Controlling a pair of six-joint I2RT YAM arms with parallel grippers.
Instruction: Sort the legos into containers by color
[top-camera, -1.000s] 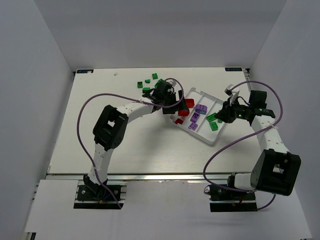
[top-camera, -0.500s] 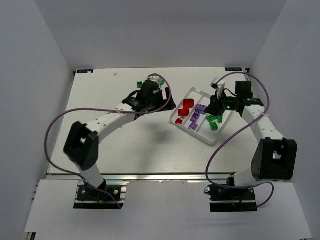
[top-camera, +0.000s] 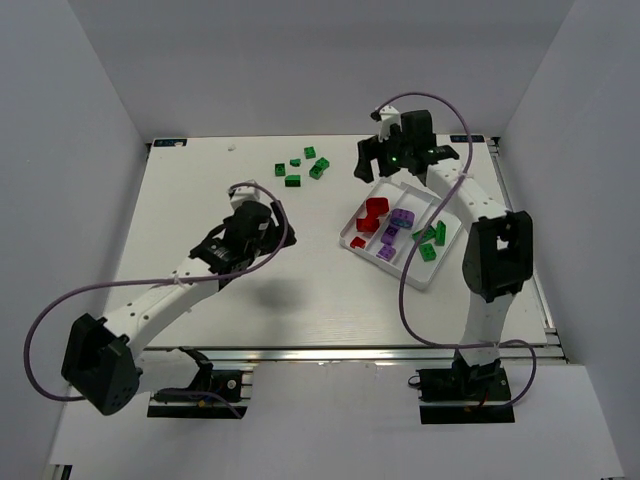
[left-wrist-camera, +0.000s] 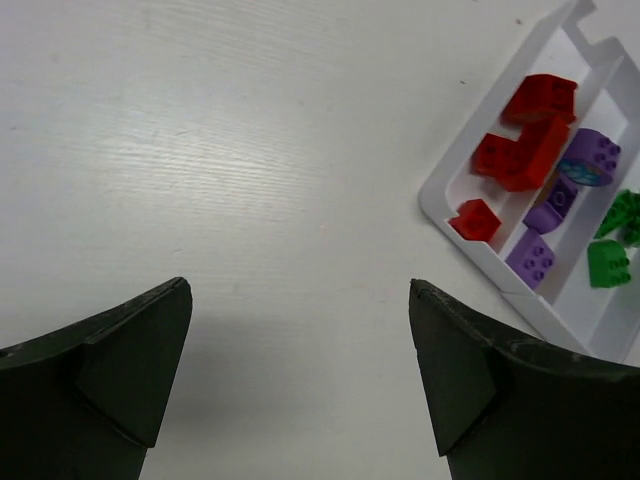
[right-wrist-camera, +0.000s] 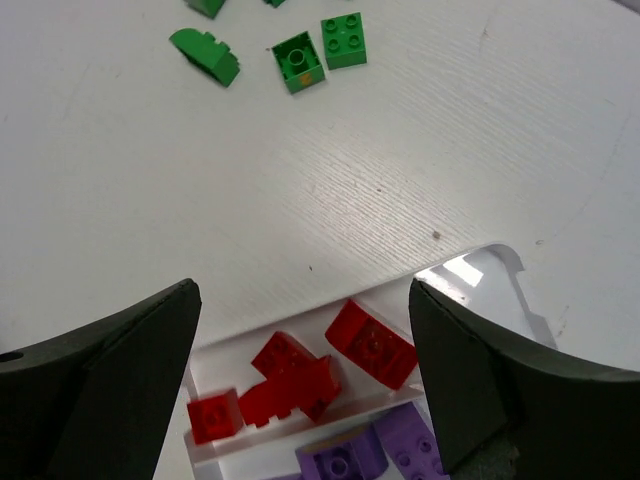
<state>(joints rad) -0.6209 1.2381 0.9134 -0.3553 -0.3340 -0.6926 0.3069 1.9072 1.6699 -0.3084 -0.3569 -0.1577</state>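
Green is what remains for you. In the top view six loose green legos (top-camera: 300, 167) lie scattered on the table (top-camera: 190, 190) toward its far edge, apart from the tray (top-camera: 421, 282). The tray's three compartments run roughly far-to-near and carry red legos (top-camera: 374, 214) on the left, purple legos (top-camera: 392, 236) in the middle and sorted green legos (top-camera: 430, 243) on the right. Your right gripper (top-camera: 372, 172) hangs over the tray's far end, jaws spread wide and empty, with the loose cluster near on its left. Your left gripper (top-camera: 243, 222), likewise spread and empty, sits over bare table, farther from those bricks. In the left wrist view its fingers (left-wrist-camera: 120, 380) frame only bare tabletop, the tray lies off to the upper right, and no loose brick shows. In the right wrist view the open jaws straddle the red end of the tray. Ahead, toward the top of the frame and left of centre, you see a rounded green brick (right-wrist-camera: 205, 55) and a pair of square green bricks (right-wrist-camera: 298, 63) just beside each other. I judge the right arm better placed: reach forward and left, away from the tray, then carry the brick across the red and purple lanes to the right-hand one. The rounded brick's long axis slants across the frame, so expect a wrist turn to close across its short side.
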